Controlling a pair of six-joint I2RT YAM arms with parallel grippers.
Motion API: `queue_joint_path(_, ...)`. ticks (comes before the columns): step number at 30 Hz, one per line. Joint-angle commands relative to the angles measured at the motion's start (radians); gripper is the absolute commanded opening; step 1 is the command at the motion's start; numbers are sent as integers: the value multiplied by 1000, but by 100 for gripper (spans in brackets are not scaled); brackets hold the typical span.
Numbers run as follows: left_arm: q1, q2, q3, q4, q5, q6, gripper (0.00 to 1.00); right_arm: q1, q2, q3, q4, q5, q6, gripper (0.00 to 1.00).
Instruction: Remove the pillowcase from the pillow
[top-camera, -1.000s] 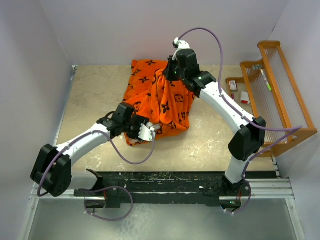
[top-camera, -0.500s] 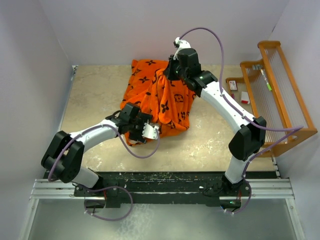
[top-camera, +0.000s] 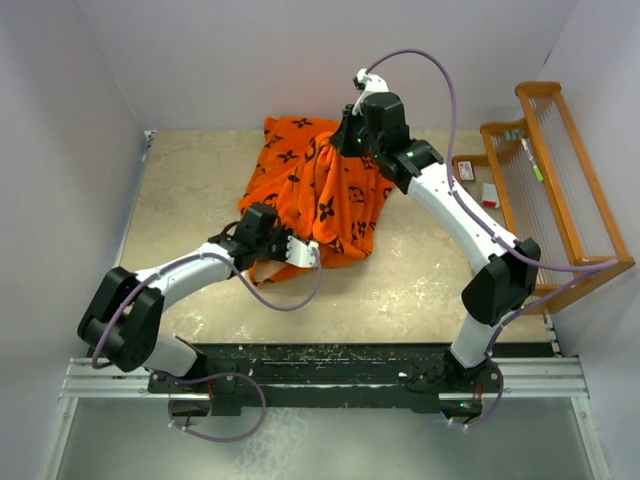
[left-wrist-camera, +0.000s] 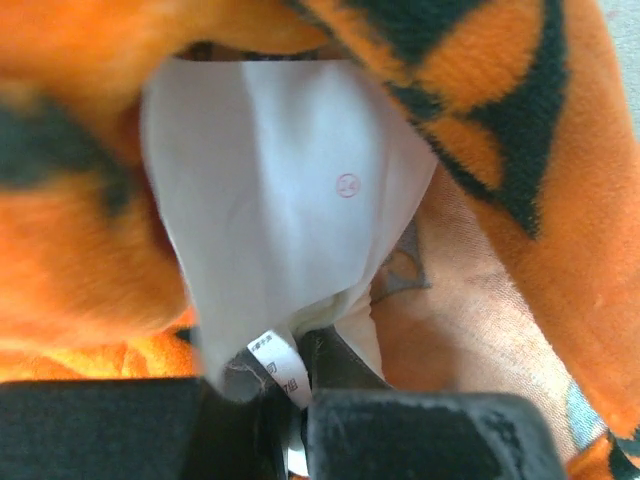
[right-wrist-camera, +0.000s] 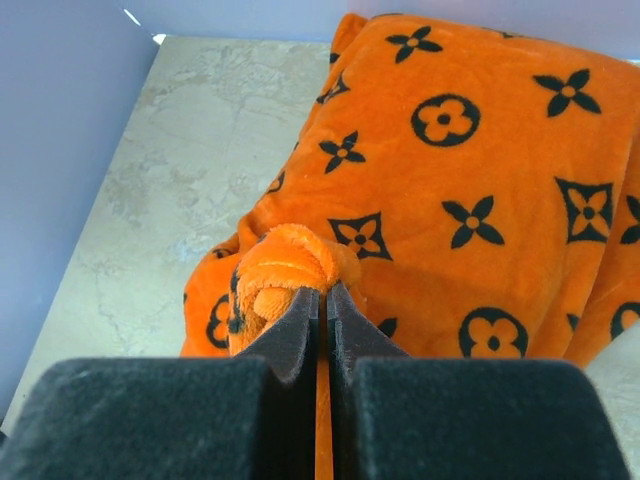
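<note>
change: left hand (top-camera: 299, 252) had shifted closer against pillowcase (top-camera: 330, 195) edge
left hand: clamped on pillow (left-wrist-camera: 280, 200) corner
right hand (right-wrist-camera: 322, 296): pinched pillowcase fold

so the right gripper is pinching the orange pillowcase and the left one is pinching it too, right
Only the right gripper pinches the pillowcase. The left gripper is shut on the white pillow, near its tag: see the left wrist view.

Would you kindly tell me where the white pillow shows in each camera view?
Top external: mostly hidden inside the pillowcase, a bit visible at the opening.
Left wrist: the pillow fills the centre, pinched by the left gripper.
Right wrist: absent; the right gripper pinches orange fabric.
Shared landmark: the pillowcase.
</note>
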Motion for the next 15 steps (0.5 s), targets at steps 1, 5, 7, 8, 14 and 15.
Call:
queue_joint_path(1,7,-132,158,-104,-25,-121,0,-7,-81,6,50,14,-20,0)
queue_joint_path(5,7,-217,369,-279,14,-231,0,-6,-86,-17,50,97,-63,0)
queue_joint_path(7,7,-236,490,-367,32,-278,0,-6,-88,-15,43,104,-73,0)
queue_joint_path(8,7,-242,549,-400,39,-292,0,-6,-89,-8,39,107,-79,0)
queue_joint_path(14,8,-236,892,-474,-16,-368,0,-4,-114,113,-3,95,-133,46)
queue_joint_path(15,8,-230,944,-458,-30,-374,0,-4,-129,128,-5,101,-136,54)
